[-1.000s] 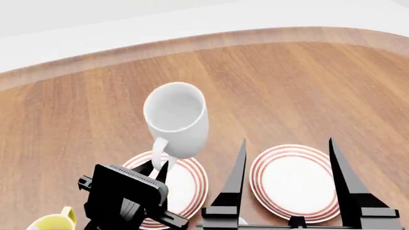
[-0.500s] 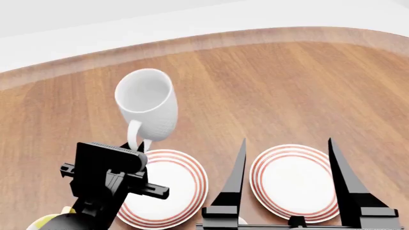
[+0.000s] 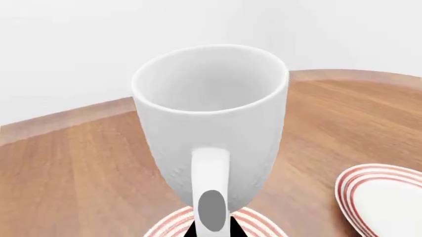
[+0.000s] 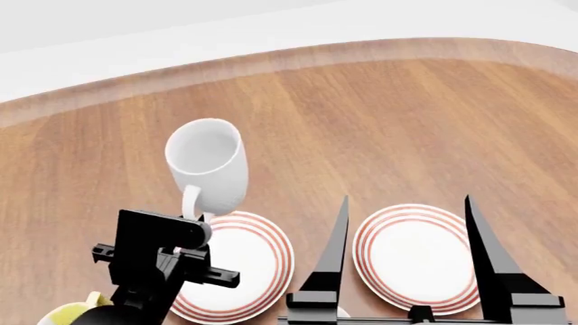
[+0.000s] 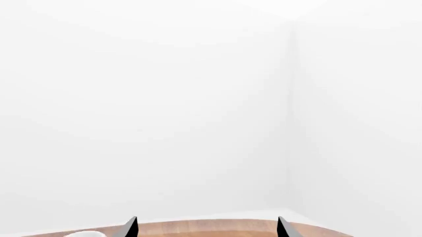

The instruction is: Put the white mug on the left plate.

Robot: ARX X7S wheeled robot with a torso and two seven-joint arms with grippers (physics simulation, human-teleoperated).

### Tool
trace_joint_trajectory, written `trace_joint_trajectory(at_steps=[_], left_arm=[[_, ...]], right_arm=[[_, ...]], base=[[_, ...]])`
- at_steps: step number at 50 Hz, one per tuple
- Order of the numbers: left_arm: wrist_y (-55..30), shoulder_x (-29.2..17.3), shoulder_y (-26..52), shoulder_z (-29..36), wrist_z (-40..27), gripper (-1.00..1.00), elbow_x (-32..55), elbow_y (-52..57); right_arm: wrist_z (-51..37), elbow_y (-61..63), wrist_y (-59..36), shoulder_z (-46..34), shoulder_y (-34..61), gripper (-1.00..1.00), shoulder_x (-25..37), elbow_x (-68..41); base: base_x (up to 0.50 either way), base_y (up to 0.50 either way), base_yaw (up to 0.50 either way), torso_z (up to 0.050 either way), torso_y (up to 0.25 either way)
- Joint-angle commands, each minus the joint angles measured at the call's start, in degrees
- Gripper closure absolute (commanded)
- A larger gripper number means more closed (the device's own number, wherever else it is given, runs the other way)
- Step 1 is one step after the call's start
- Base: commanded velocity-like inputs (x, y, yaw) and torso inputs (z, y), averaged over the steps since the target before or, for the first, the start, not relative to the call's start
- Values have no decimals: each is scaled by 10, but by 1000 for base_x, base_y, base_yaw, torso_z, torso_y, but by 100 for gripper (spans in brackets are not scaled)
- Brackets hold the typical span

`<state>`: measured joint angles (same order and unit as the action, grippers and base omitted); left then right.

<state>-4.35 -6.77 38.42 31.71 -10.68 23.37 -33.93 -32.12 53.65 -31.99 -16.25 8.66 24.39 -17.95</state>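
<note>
Gripping the white mug (image 4: 208,168) by its handle, the left tool (image 4: 194,218) is holding it upright in the air by the far rim of the left plate (image 4: 237,271), probably for a level set-down. Right tool (image 4: 407,223) is idling wide open.

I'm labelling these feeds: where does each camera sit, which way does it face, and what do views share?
Head view: on the head, looking down at the table; both grippers show, left gripper on the mug handle, right gripper open.
Left wrist view: behind the mug, facing along the table; fingertips barely show.
Right wrist view: facing the wall; fingertips only.
Shared: head and left wrist views both show the mug and both plates.
</note>
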Motion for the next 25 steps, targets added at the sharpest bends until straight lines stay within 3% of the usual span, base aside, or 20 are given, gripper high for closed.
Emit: trace_joint_trajectory(at_steps=[1,25], left_arm=[[31,14,11,2,10,100,-4,-62],[85,32,13,16,20,100,-13,-157]], right_arm=[[-2,-3,4,-2,0,-100,2,-2],[-8,-6,6,-9,2,-100,6,-4]], base=[[0,0,0,0,0],[0,0,0,0,0]])
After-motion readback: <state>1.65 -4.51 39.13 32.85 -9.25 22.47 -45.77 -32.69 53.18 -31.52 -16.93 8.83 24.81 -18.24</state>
